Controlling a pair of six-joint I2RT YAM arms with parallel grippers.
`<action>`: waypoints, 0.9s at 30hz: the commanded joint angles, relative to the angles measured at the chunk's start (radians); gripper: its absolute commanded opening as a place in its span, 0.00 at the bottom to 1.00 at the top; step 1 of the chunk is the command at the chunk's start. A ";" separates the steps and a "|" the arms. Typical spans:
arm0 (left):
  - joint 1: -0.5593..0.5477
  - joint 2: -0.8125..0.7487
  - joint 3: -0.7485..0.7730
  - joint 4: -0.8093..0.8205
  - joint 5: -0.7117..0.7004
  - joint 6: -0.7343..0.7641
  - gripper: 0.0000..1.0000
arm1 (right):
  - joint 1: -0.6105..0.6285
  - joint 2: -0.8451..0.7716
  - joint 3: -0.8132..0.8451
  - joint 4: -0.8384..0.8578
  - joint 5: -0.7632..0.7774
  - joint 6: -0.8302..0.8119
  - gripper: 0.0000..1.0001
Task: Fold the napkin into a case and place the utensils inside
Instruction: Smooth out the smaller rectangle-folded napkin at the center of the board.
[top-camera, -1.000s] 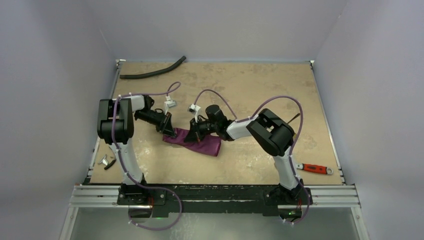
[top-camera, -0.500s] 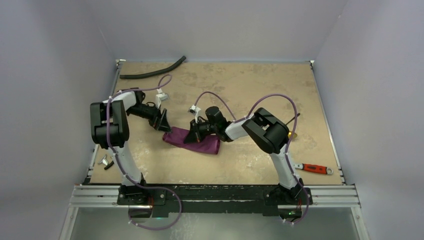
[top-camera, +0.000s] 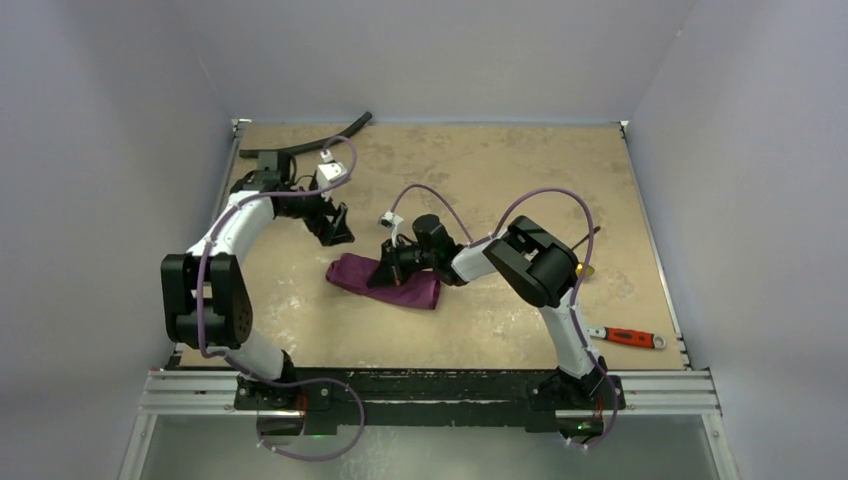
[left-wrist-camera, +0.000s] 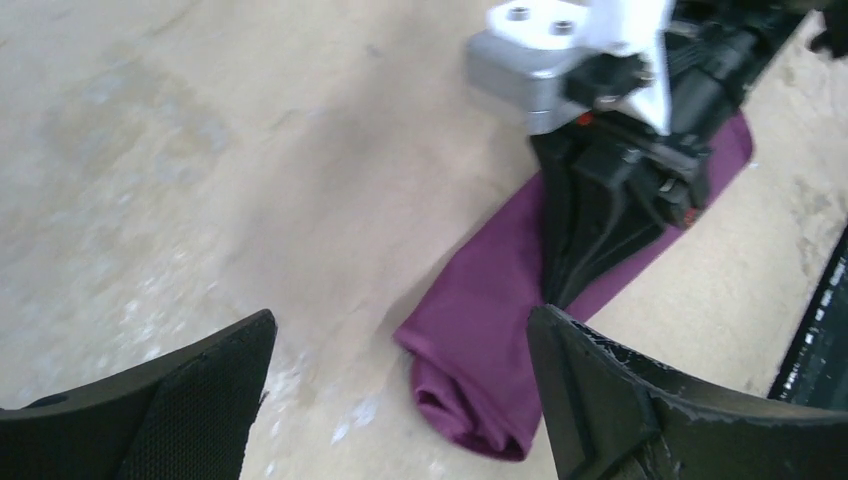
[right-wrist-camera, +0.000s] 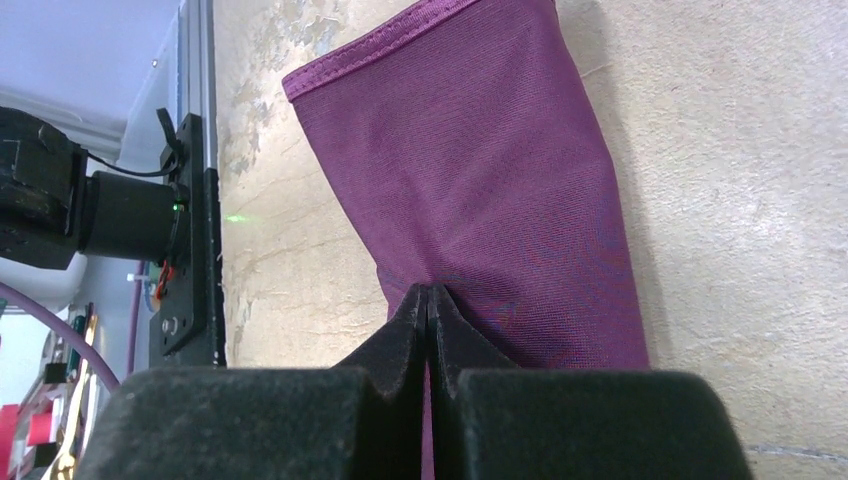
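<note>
The plum-purple napkin (top-camera: 412, 291) lies folded into a narrow flat band in mid-table. Its rolled end (left-wrist-camera: 480, 400) shows in the left wrist view. My right gripper (top-camera: 386, 268) is shut, and its tips (right-wrist-camera: 428, 292) press down on the middle of the cloth (right-wrist-camera: 480, 150). My left gripper (top-camera: 337, 226) hangs open up and left of the napkin, clear of it, with nothing between its fingers (left-wrist-camera: 400, 325). Past the right arm's elbow lies a dark-handled spoon (top-camera: 592, 235) with a gold bowl.
A red-handled wrench (top-camera: 630, 337) lies near the front right edge. A black hose (top-camera: 305, 146) runs along the far left edge. Purple cables loop over both arms. Grey walls enclose the table on three sides.
My left gripper has opened, let go of the napkin's left end and drawn up and toward the back, its arm swinging outward. The right gripper has stayed shut on the cloth's middle.
</note>
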 joint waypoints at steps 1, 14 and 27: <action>-0.070 -0.019 -0.075 -0.003 0.106 0.038 0.88 | -0.001 0.008 -0.042 -0.018 -0.019 0.027 0.00; -0.029 0.090 -0.194 -0.134 -0.011 0.447 0.33 | -0.013 -0.040 -0.023 0.099 -0.096 0.121 0.00; -0.055 -0.076 -0.406 0.103 -0.151 0.484 0.36 | -0.121 -0.167 -0.087 0.271 -0.182 0.304 0.16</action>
